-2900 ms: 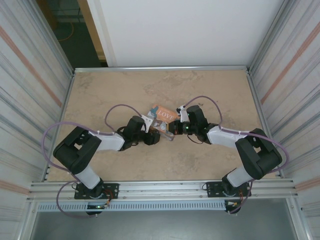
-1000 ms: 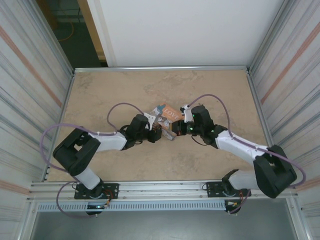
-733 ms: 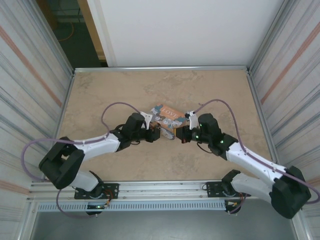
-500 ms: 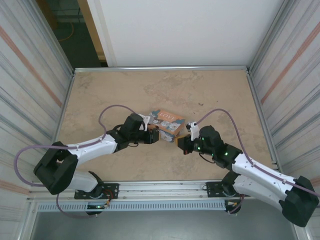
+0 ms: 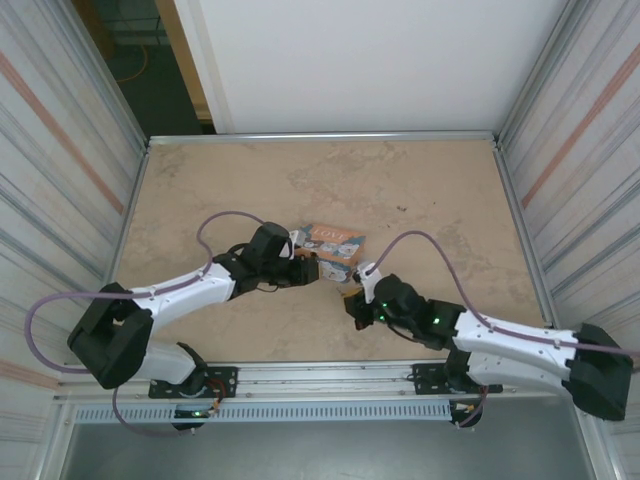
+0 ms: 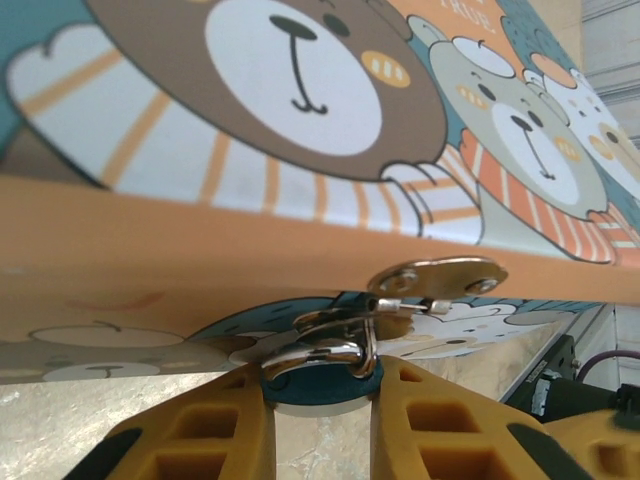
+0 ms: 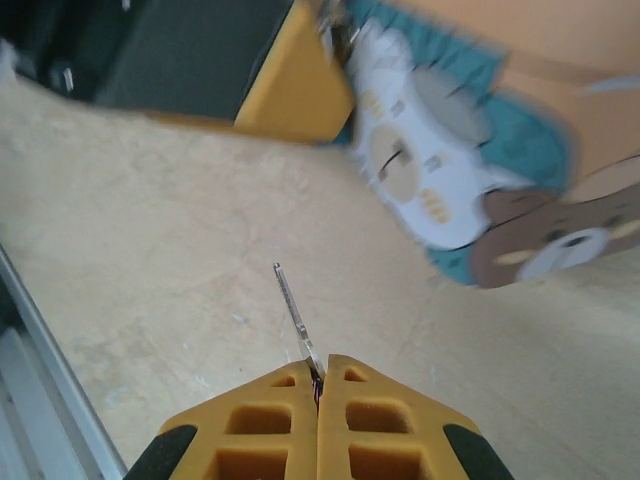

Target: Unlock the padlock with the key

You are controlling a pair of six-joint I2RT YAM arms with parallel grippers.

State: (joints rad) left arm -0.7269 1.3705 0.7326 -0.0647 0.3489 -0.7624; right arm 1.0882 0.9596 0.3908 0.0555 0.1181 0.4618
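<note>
Under both grippers: table [image 5: 200,190], beige stone-look top, qty 1. Support only.

Item 2: orange "LOVE" box [image 5: 335,238], cartoon bears on lid. Pos.: right against the tips of the left gripper [image 6: 322,392], lid edge just above them; ahead of the right gripper [image 7: 320,378], up and to its right, not touching.

Item 3: left gripper. Yellow pads narrow, clamped on the lock body, one pad each side.

Item 4: right gripper. Pads pressed together w/ key pinched at the tips, no gap visible.

Item 5: hasp [image 6: 435,278], silvery plate on box front edge, just above and right of left gripper's tips. Shackle appears looped thru its staple.

Item 6: padlock [image 6: 316,356], blue body, silvery shackle. Pos.: btwn left gripper's pads. Shackle reads as closed.

Item 7: key [image 7: 292,305], thin metal blade. Pos.: sticks out fwd from right gripper's tips, leaning slightly left. Tip over bare table, well apart from box and lock.

Status (est.): both grasps done, i.e. lock steadied and key in hand. Not yet done: bring key tip to keyhole, insert, turn, free shackle. Keyhole too small or hidden to tell, so alignment not judged. Approx. early-to-mid task.
</note>
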